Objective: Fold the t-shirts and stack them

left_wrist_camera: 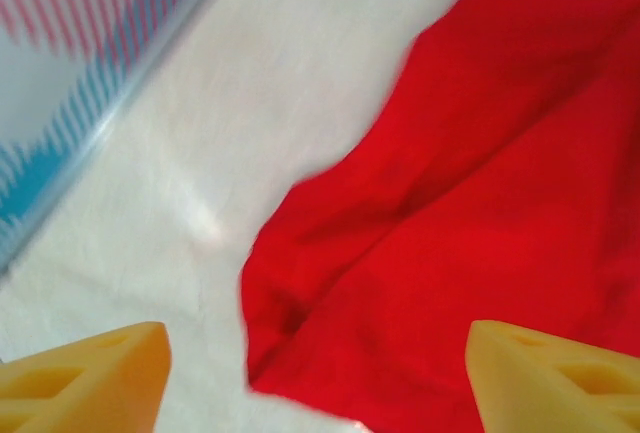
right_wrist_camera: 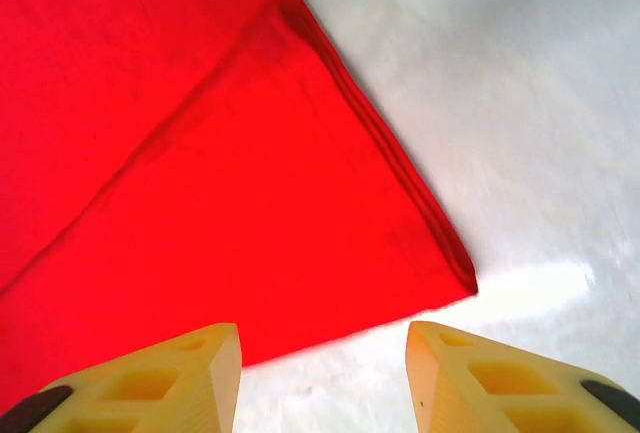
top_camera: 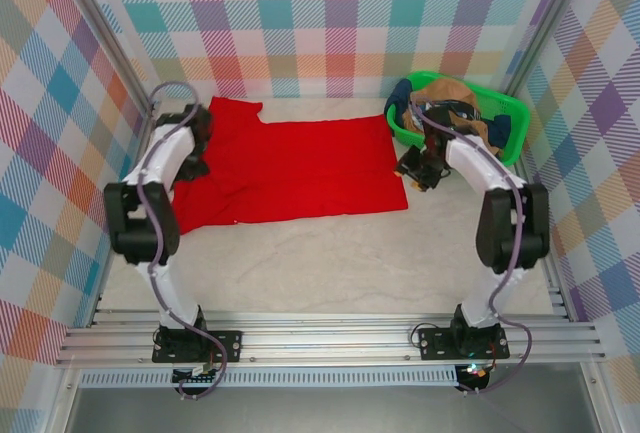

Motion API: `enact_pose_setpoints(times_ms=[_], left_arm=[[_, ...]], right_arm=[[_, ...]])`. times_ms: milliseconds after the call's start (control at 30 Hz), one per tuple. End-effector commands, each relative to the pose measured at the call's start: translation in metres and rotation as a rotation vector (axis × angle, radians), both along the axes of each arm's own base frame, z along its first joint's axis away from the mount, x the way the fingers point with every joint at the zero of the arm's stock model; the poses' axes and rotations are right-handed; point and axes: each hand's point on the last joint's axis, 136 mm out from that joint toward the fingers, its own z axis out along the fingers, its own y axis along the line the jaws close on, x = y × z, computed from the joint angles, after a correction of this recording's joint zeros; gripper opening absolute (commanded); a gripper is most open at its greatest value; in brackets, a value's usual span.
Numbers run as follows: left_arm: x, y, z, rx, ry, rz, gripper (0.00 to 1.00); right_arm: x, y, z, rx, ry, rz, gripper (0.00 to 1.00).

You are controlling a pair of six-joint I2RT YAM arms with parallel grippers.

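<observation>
A bright red t-shirt lies flat across the back middle of the table, folded into a long strip with a sleeve sticking out at its left end. My left gripper hovers over that left end, jaws open wide, with rumpled red cloth below and nothing between the fingers. My right gripper is at the shirt's right front corner, open, its fingers over bare table just off the hem. Other t-shirts, tan-brown and navy, are bunched in a basket.
The green plastic basket stands at the back right, close behind the right arm. Plaid walls enclose the table on three sides, and the left wall's foot runs near the left gripper. The marbled tabletop stretches in front of the shirt.
</observation>
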Motion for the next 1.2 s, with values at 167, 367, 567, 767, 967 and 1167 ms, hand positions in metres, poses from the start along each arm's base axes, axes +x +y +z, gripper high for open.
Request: enact_pose_setpoints(times_ms=[167,367,567,767,967,1167], left_arm=[[-0.080,0.009,-0.063,-0.434,-0.071,0.424,0.73],[-0.071,-0.004,-0.074,-0.543,-0.120,0.465,0.64],[-0.099,-0.001,-0.073,-0.477,-0.125,0.580,0.54],[-0.087,-0.003,-0.083,-0.505,-0.205,0.660,0.52],[-0.075,0.010,-0.087,-0.458,-0.304,0.738,0.41],[-0.066,0.010,-0.096,-0.479,-0.337,0.776,0.30]], right_arm=[[-0.057,0.013,-0.042,0.158,0.142,-0.056,0.49],[-0.055,0.014,-0.054,0.171,0.162,-0.055,0.46],[-0.049,0.012,-0.068,0.164,0.191,-0.067,0.44],[-0.044,0.009,-0.074,0.140,0.189,-0.085,0.39],[-0.028,0.008,-0.069,0.130,0.140,-0.094,0.35],[-0.022,0.004,-0.078,0.089,0.159,-0.101,0.34]])
